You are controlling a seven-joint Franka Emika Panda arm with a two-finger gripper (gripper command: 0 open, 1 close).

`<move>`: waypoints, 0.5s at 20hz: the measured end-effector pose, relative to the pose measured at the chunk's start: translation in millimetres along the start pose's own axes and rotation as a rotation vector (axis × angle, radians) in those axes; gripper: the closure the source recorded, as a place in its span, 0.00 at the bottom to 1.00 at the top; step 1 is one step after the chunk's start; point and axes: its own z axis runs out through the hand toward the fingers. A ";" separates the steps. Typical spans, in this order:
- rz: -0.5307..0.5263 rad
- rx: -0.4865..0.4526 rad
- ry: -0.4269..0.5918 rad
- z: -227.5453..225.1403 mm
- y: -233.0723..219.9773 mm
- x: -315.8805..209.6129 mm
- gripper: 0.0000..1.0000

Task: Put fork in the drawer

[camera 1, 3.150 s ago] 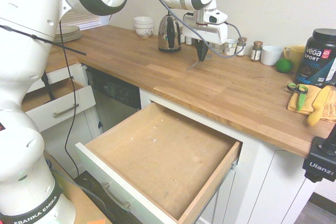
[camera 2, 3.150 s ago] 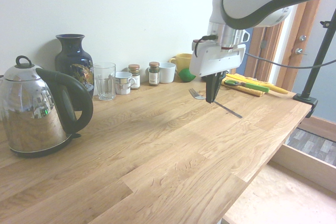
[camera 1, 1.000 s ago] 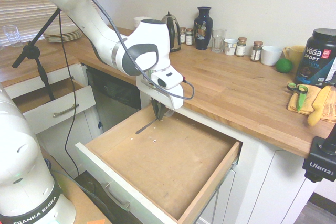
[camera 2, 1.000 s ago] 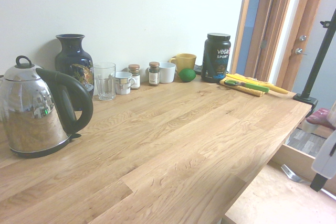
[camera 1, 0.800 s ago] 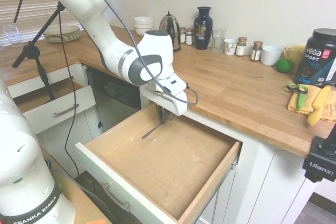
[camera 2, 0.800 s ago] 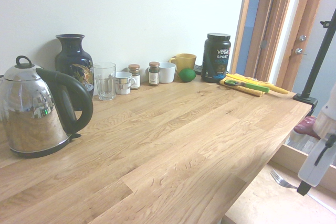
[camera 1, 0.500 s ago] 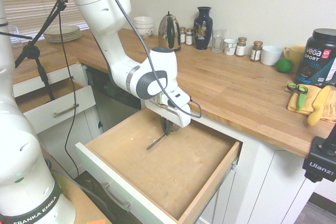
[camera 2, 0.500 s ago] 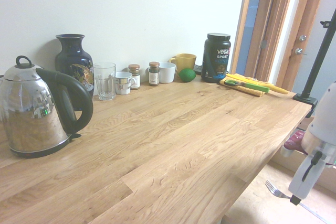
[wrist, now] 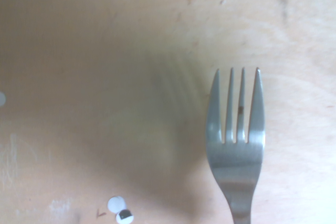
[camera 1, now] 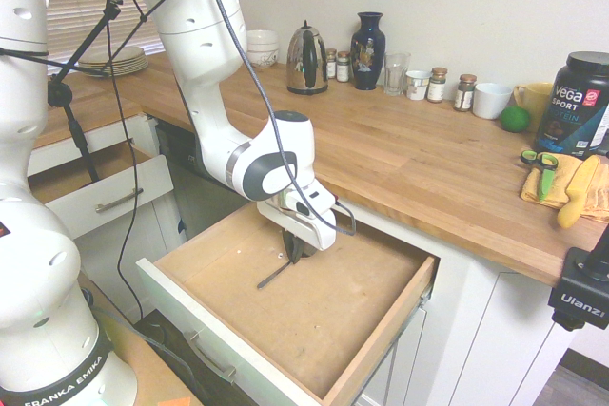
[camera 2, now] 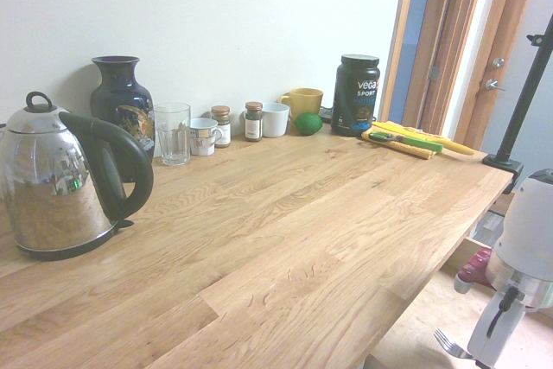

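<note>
The wide drawer (camera 1: 328, 325) stands pulled out, its light brown wood floor bare apart from the fork. My gripper (camera 1: 293, 254) hangs low inside it near the back left, shut on the silver fork (camera 1: 273, 275). The fork slants down, and its free end almost meets the drawer floor. In the second exterior view the fork's tines (camera 2: 449, 344) stick out beside the white hand at the bottom right. The wrist view shows the fork's tines (wrist: 234, 129) close above the drawer floor (wrist: 105, 51).
A smaller white drawer (camera 1: 105, 199) stands open at the left. On the wooden countertop (camera 1: 409, 159) are a kettle (camera 1: 306, 60), a dark vase (camera 1: 368, 37), jars and cups, a black tub (camera 1: 576, 102), and green-handled scissors (camera 1: 540, 164) on a yellow cloth.
The arm has come down from over the countertop and lowered the fork into the drawer, close to its floor. The grip has stayed shut.
</note>
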 end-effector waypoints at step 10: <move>0.011 -0.007 -0.010 7.6 2.4 -1.2 0.00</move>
